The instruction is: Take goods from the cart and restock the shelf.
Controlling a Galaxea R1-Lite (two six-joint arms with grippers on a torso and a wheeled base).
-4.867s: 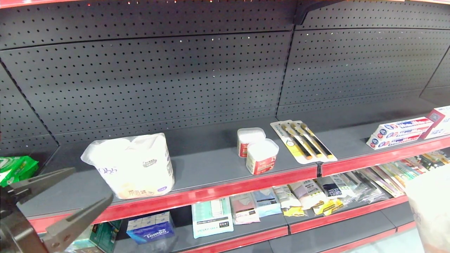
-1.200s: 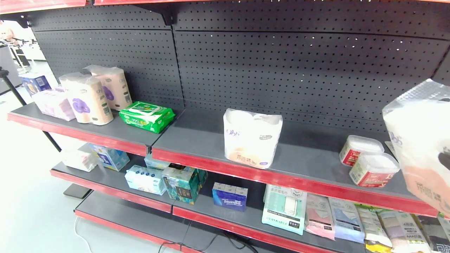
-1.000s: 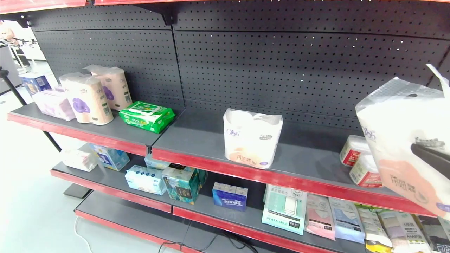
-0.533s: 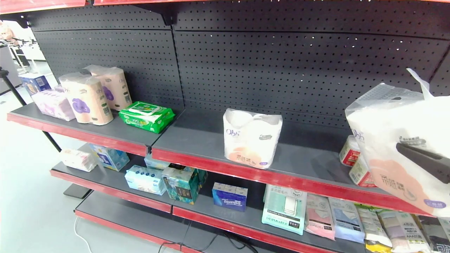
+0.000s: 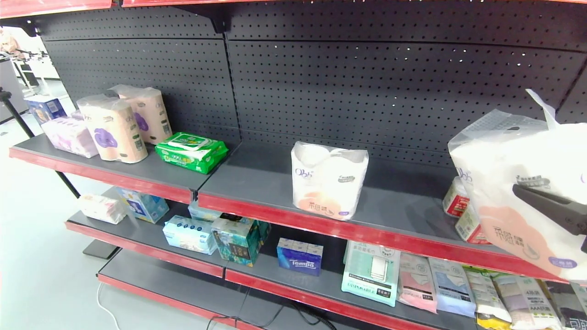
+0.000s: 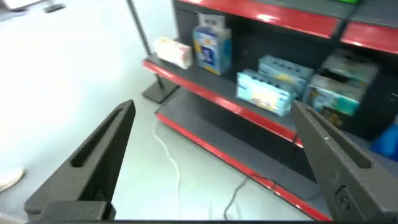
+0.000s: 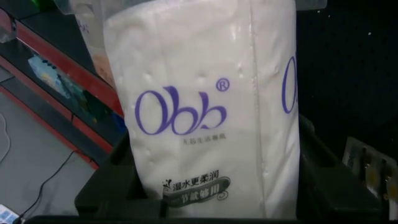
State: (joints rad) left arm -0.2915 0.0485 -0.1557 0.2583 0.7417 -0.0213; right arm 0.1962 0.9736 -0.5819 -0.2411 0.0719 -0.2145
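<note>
Here the right gripper [image 7: 211,193] pinches a white toilet-paper pack [image 5: 509,174], held in the air before the middle shelf [image 5: 275,174] at its right end, just beside the small tubs [image 5: 458,201] (a matching pack [image 5: 328,178] stands mid-shelf). The left gripper [image 6: 212,109] is spread wide, high over the floor [image 6: 74,56] in front of the shelves [image 6: 249,106].

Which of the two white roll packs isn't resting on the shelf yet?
The white plastic-wrapped roll pack at the far right: the right gripper clamps it off the grey shelf. The matching pack stands on that shelf.
</note>
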